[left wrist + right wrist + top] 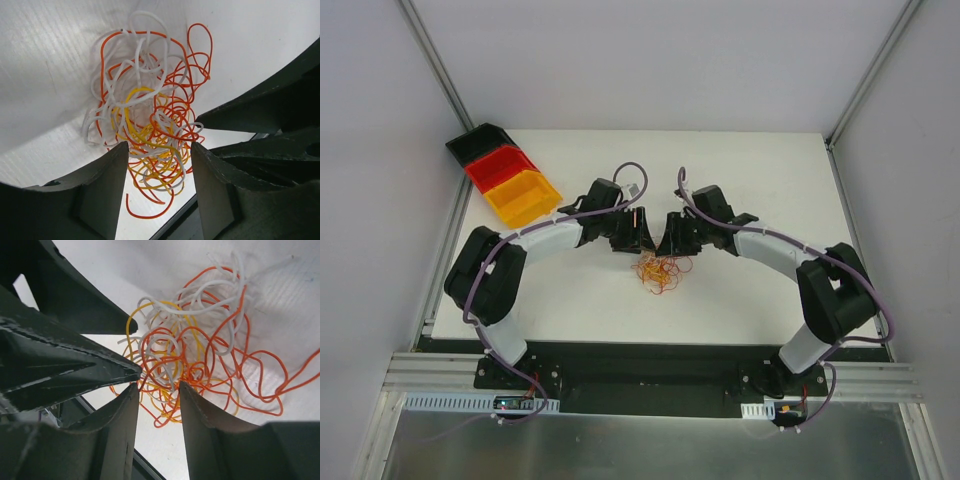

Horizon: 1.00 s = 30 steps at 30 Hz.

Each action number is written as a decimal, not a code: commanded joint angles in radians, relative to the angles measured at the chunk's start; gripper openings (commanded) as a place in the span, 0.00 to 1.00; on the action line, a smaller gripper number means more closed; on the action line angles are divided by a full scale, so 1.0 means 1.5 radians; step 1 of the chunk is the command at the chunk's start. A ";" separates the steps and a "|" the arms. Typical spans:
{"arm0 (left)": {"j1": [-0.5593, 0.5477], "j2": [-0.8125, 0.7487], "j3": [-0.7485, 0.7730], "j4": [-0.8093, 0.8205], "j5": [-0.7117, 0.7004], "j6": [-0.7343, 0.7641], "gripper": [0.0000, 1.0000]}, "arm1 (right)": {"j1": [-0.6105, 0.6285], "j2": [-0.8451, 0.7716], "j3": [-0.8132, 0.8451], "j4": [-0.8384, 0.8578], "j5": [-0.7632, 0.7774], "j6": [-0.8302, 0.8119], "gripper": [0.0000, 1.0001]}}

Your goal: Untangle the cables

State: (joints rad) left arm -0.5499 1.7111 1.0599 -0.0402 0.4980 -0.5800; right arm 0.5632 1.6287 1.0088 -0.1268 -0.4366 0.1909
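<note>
The cables (662,272) are a small knot of thin orange, yellow and white strands on the white table, just in front of both grippers. In the left wrist view the cables (150,120) fill the middle, and part of the knot lies between the tips of my left gripper (160,147), whose jaws stand half open. In the right wrist view the cables (195,360) lie past my right gripper (158,386), open, with strands between its tips. In the top view the left gripper (638,240) and right gripper (670,242) nearly meet above the knot.
Three bins, black (480,145), red (500,166) and yellow (523,195), stand at the table's back left. The other arm's black gripper body shows in the left wrist view (270,105) and the right wrist view (55,340). The table's near edge (650,343) is close in front of the knot.
</note>
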 commanded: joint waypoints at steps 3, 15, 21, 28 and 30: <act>-0.007 -0.011 0.013 0.004 -0.068 -0.014 0.57 | 0.013 -0.004 -0.011 0.065 -0.005 0.025 0.40; 0.007 -0.001 0.026 -0.004 -0.103 -0.057 0.53 | 0.017 -0.023 -0.043 0.079 0.014 0.021 0.09; 0.007 0.017 0.035 -0.007 -0.101 -0.056 0.45 | 0.018 -0.026 -0.045 0.080 0.016 0.021 0.06; 0.006 0.025 0.035 -0.012 -0.094 -0.060 0.24 | 0.019 -0.037 -0.052 0.081 0.031 0.024 0.06; 0.005 0.021 0.033 -0.012 -0.097 -0.058 0.19 | 0.020 -0.037 -0.052 0.081 0.035 0.024 0.06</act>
State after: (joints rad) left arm -0.5484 1.7481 1.0843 -0.0513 0.3573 -0.6605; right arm 0.5865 1.6154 0.9375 -0.0334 -0.4084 0.2245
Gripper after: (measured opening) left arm 0.232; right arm 0.058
